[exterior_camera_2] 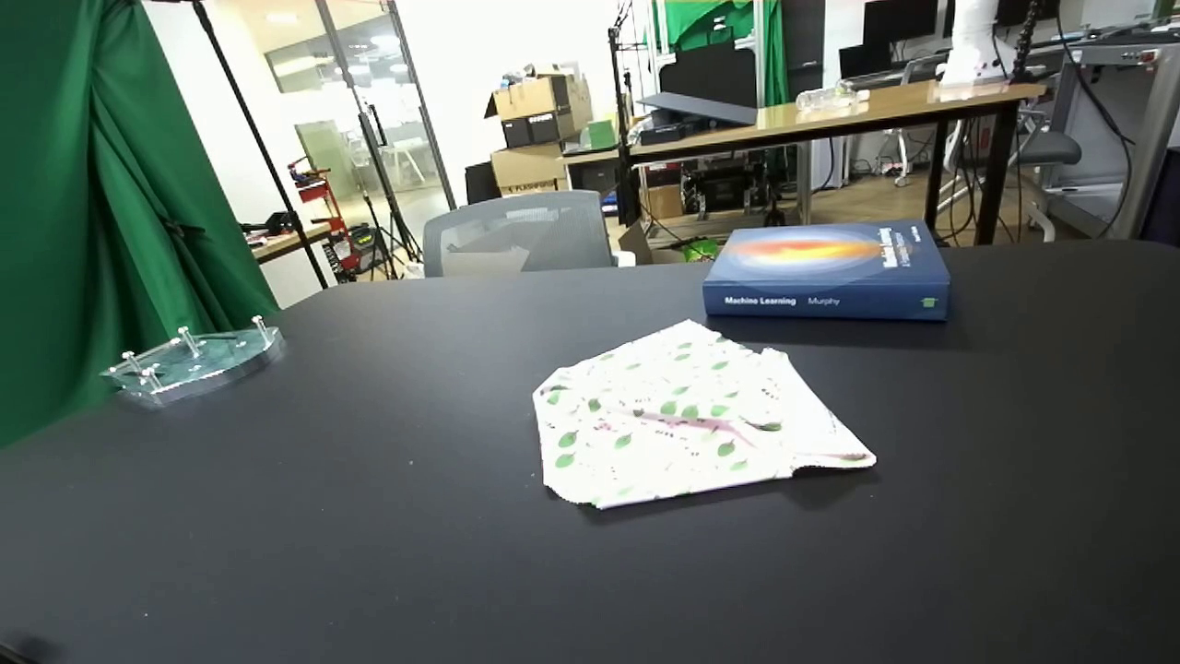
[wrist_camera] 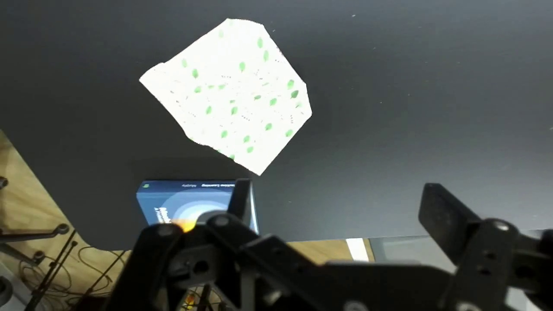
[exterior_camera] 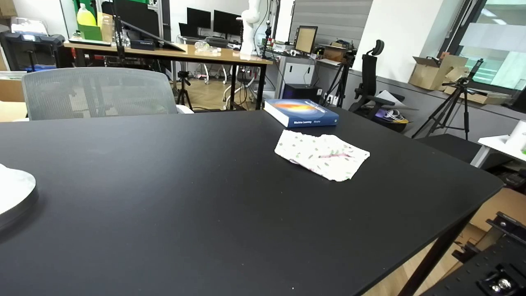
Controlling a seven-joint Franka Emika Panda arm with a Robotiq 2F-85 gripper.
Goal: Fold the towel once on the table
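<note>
The claw (wrist_camera: 337,192) spread wide above the table (wrist_camera: 389,129), apart from the towel (wrist_camera: 242,95)

In the wrist view the claw's two fingers (wrist_camera: 444,220) stand far apart, and the wide gap between them shows black table top, the table's edge and a strip of wooden floor (wrist_camera: 322,250). Both tips are apart from the towel, which lies farther in on the table, away from that edge. The finger on the left of this view hides part of a thick blue book (wrist_camera: 173,196); both exterior views show the book whole.

The towel is white, printed with small green leaves, and lies spread out, creased and uneven along its edges. A pink streak crosses it in both exterior views. The book lies flat near it, a narrow strip of table top between them, and is the closest thing in the way.

Well apart from the towel, a clear plate (exterior_camera_2: 198,364) with upright screws sits on the table in an exterior view. A pale, round-edged thing (exterior_camera: 16,191) is cut off at the left of an exterior view; I cannot tell what it is. A grey mesh chair (exterior_camera: 102,94) stands beyond the table's edge. Farther back are a wooden desk (exterior_camera: 185,54), cardboard boxes (exterior_camera_2: 530,166) and a green curtain (exterior_camera_2: 111,212).
</note>
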